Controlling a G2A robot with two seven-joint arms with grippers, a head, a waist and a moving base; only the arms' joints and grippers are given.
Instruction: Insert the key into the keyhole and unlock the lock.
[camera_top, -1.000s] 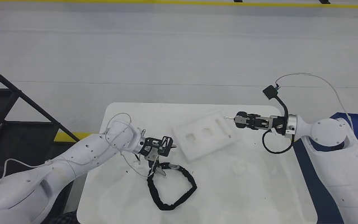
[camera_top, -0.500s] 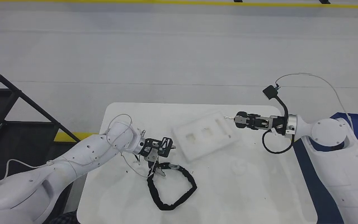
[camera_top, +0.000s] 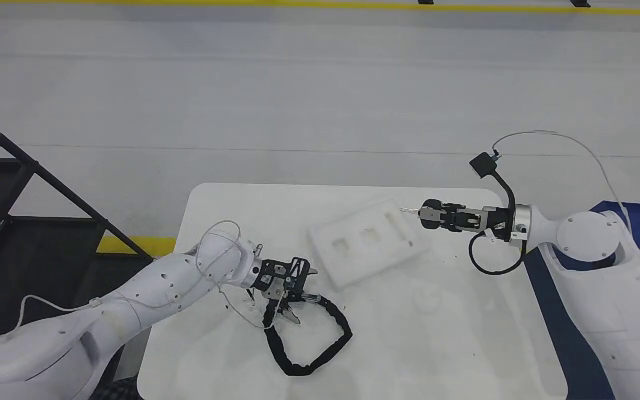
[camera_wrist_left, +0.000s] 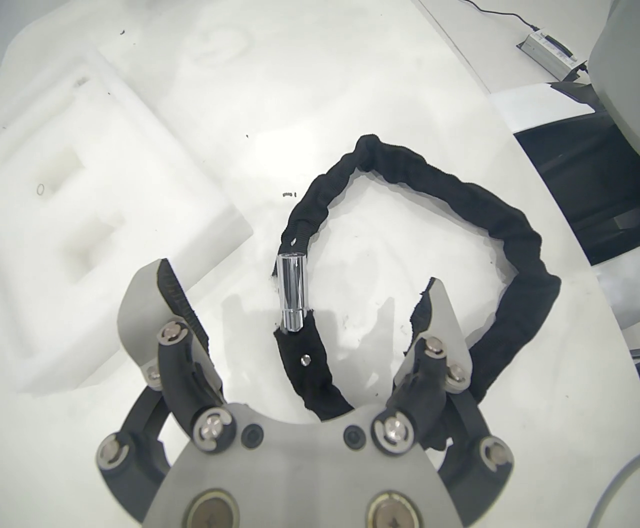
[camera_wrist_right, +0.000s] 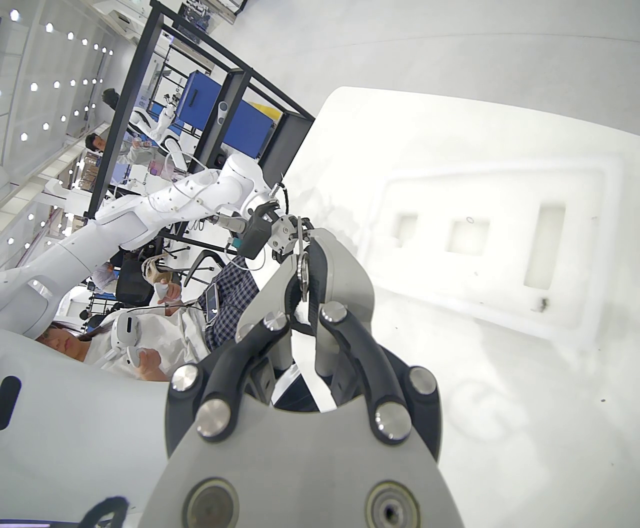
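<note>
A black fabric-sleeved chain lock (camera_top: 310, 345) (camera_wrist_left: 505, 250) lies in a loop near the table's front edge. Its shiny metal cylinder (camera_wrist_left: 292, 297) joins the two ends. My left gripper (camera_top: 295, 290) (camera_wrist_left: 300, 300) hovers open just over that cylinder, one finger on either side, touching nothing. My right gripper (camera_top: 420, 213) (camera_wrist_right: 305, 265) is held above the table's right half, beside the foam block, shut on a small metal key (camera_wrist_right: 302, 267) whose tip (camera_top: 404, 211) pokes out toward the foam.
A white foam block (camera_top: 365, 243) (camera_wrist_left: 60, 210) (camera_wrist_right: 500, 240) with rectangular recesses lies on the white table (camera_top: 450, 340) between the two arms. The table's right edge borders a dark blue area (camera_top: 590, 340).
My left gripper has moved forward and slightly right, down toward the lock's cylinder. The right arm has kept still with the key.
</note>
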